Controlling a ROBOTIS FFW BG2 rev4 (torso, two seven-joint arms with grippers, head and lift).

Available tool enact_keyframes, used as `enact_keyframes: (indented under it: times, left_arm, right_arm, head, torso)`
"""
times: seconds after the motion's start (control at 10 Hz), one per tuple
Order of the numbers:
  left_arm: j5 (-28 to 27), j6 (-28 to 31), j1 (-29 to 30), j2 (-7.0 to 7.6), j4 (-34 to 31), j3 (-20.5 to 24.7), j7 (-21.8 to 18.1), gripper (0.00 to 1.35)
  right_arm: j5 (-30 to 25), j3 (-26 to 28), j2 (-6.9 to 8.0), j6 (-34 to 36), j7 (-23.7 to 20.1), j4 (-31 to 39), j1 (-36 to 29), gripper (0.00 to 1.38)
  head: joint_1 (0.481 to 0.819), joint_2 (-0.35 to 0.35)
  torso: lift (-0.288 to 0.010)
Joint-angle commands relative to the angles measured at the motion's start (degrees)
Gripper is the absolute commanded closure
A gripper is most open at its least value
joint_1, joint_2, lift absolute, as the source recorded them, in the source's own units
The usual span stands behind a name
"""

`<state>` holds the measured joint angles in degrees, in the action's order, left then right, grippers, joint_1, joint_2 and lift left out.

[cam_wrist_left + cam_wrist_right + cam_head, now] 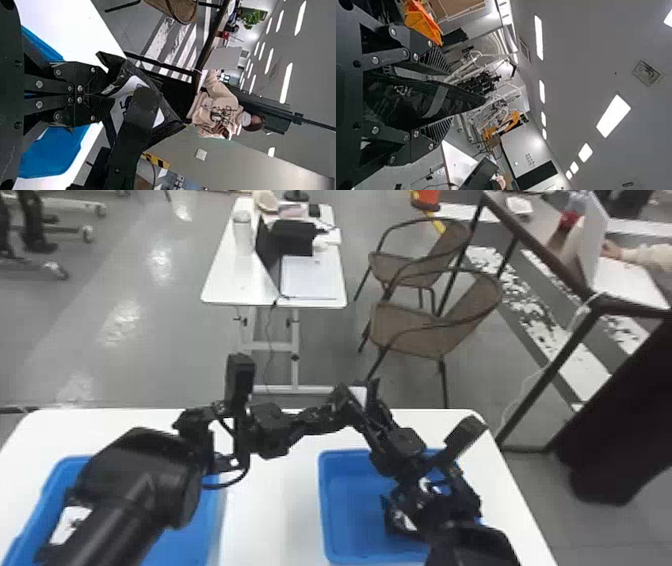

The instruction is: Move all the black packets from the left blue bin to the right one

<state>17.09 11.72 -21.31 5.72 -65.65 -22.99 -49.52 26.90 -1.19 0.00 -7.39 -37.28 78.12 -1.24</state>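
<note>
Clearly, the left fingers (331, 411) pinch a partly hidden black packet (131, 84) between the spread right fingers (359, 393).

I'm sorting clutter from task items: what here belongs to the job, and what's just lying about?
Job: left blue bin, right blue bin, held black packet, left gripper, right gripper.

Lying about: back table, near chair, far chair.

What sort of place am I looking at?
Probably a robotics lab or workshop: black robot arms work at blue bins, with a cluttered desk and chairs behind, under rows of ceiling lights.
</note>
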Motion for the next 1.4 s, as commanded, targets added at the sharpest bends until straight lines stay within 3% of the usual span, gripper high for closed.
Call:
enact_keyframes:
  times: [0.0,0.2,0.3,0.4,0.5,0.6,0.8,1.0,1.1,1.2,1.3]
  left_arm:
    - [0.6,0.0,0.6,0.34,-1.2,0.6,0.0,1.20]
    - [0.5,0.2,1.8,0.34,-2.6,2.5,0.5,1.16]
    - [0.6,0.1,2.7,0.61,-2.9,3.6,0.7,0.88]
    - [-0.3,1.8,4.7,1.31,-4.7,5.5,1.3,0.46]
    - [-1.2,3.0,7.9,3.07,-7.9,8.4,2.3,0.15]
    - [-0.7,3.3,12.1,5.09,-12.6,11.9,4.4,0.08]
    - [1.0,6.0,21.7,8.60,-22.6,20.4,11.0,0.00]
    - [2.5,6.4,29.6,8.34,-27.2,30.3,12.3,0.00]
    - [2.2,5.9,31.3,8.25,-28.1,32.8,12.3,0.05]
    - [1.9,6.0,31.9,8.16,-28.9,34.2,12.3,0.34]
    - [1.6,5.3,32.4,7.64,-29.2,35.6,12.3,0.51]
  right_arm:
    - [-0.3,0.8,0.05,-0.8,1.0,0.5,-1.0,1.28]
    - [-0.1,2.2,0.05,-2.4,1.0,-0.2,-1.2,1.28]
    - [1.0,3.2,0.05,-2.5,1.0,-1.1,-1.2,1.28]
    - [1.1,4.9,0.05,-2.9,1.0,-2.1,-1.3,1.28]
    - [1.3,7.0,0.05,-2.9,1.0,-3.2,-1.8,1.28]
    - [1.8,9.3,0.05,-2.8,0.9,-4.6,-2.4,1.28]
    - [1.9,12.7,0.05,-1.2,0.8,-7.7,-4.5,1.28]
    - [2.5,13.1,0.05,1.3,0.4,-14.1,-4.0,1.25]
    - [2.4,13.2,0.05,1.3,-0.2,-17.3,-3.0,1.04]
    - [1.8,14.0,0.05,1.3,-0.2,-18.7,-2.5,0.58]
    - [0.8,15.9,0.05,1.1,-0.1,-18.8,-2.4,0.18]
  head:
    - [0.695,-0.168]
    - [0.695,-0.180]
    - [0.695,-0.182]
    - [0.695,-0.185]
    - [0.695,-0.187]
    - [0.695,-0.183]
    - [0.695,-0.149]
    - [0.695,-0.094]
    - [0.695,-0.048]
    - [0.695,-0.003]
    - [0.695,0.024]
  torso:
    - [0.000]
    - [0.000]
    - [0.000]
    - [0.000]
    - [0.000]
    - [0.000]
    - [0.000]
    - [0.000]
    - [0.000]
    - [0.000]
    - [0.000]
